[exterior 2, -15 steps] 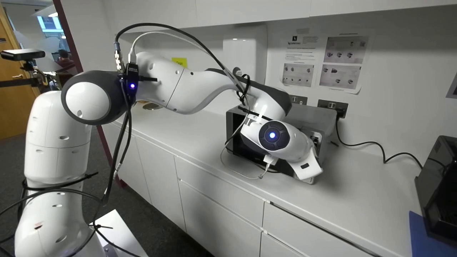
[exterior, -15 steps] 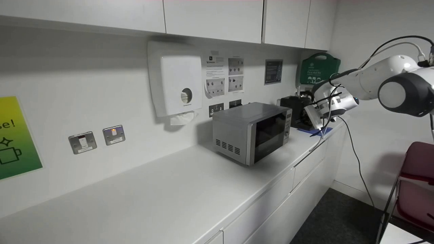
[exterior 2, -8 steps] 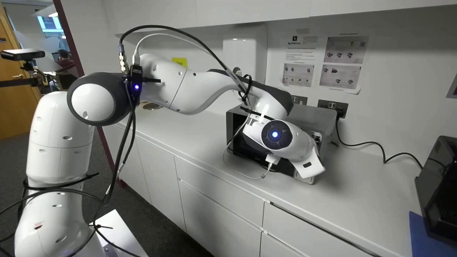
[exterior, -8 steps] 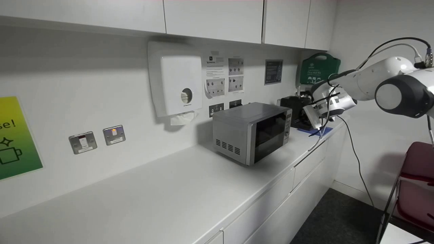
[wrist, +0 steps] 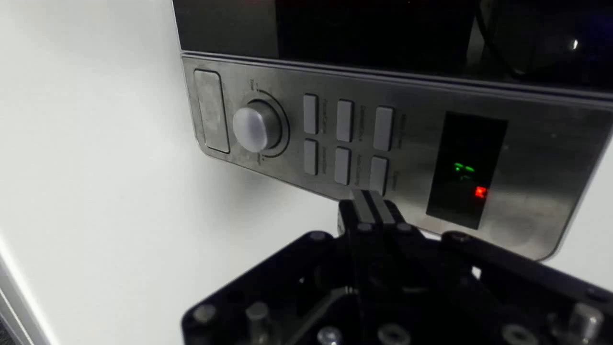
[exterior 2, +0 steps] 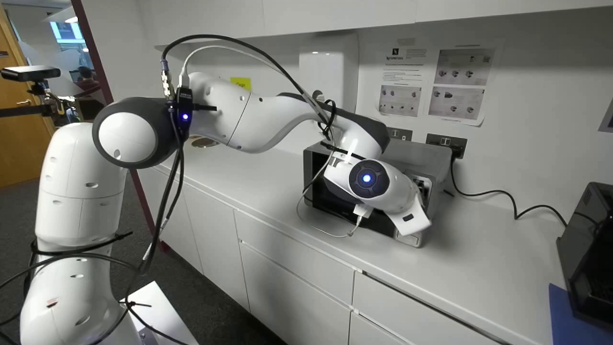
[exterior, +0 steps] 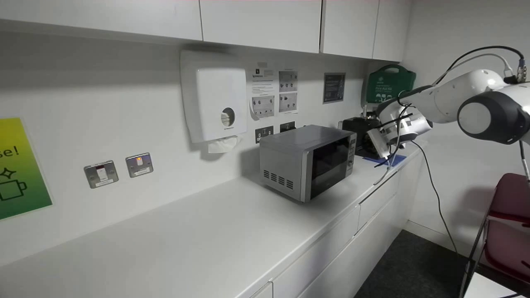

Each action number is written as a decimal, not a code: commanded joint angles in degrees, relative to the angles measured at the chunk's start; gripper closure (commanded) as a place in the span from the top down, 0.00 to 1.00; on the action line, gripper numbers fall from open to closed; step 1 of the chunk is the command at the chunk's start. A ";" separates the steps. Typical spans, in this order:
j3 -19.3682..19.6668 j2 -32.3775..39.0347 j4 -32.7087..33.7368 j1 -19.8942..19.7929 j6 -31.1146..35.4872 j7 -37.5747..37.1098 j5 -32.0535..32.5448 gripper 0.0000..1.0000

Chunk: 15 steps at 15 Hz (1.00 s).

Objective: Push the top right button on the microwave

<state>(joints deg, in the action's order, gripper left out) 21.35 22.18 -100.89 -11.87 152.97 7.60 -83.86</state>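
Note:
The grey metal microwave [exterior: 308,161] stands on the counter with its dark glass door shut; in an exterior view [exterior 2: 431,155] my wrist covers much of its front. In the wrist view its control panel [wrist: 416,100] lies sideways, with a knob at left, two rows of buttons and a lit display at right. The top right button [wrist: 378,173] is the lower-row button nearest the display. My gripper [wrist: 368,195] is shut and empty, its fingertips overlapping that button's lower end in the picture. I cannot tell whether they touch it. The fingers are hidden in both exterior views.
A black appliance [exterior: 360,131] and blue mat [exterior 2: 574,316] are on the counter [exterior 2: 483,258] beyond the microwave's panel side. A white dispenser [exterior: 221,99] hangs on the wall. Cabinets [exterior: 261,25] overhang the counter. Cables hang along the arm.
The elbow and wrist have shifted slightly. In an exterior view the hand moved a little right, then back left. The microwave has not moved.

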 commanded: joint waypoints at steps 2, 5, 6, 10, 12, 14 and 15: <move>-0.94 0.24 1.19 -0.06 -0.34 0.38 -1.17 0.00; -1.55 0.41 1.48 -0.10 -0.22 0.26 -1.25 0.00; -1.71 0.51 1.62 -0.13 -0.19 0.20 -1.28 0.00; -1.87 1.39 2.75 -0.31 0.07 -0.65 -1.22 0.00; -1.81 1.91 3.49 -0.44 0.15 -1.11 -1.19 0.00; -1.77 2.49 4.25 -0.56 0.29 -1.66 -1.16 0.00; -1.75 2.85 4.65 -0.62 0.35 -2.11 -1.10 0.00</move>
<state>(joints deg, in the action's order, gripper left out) 19.70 22.61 -100.09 -11.97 153.00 7.11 -83.85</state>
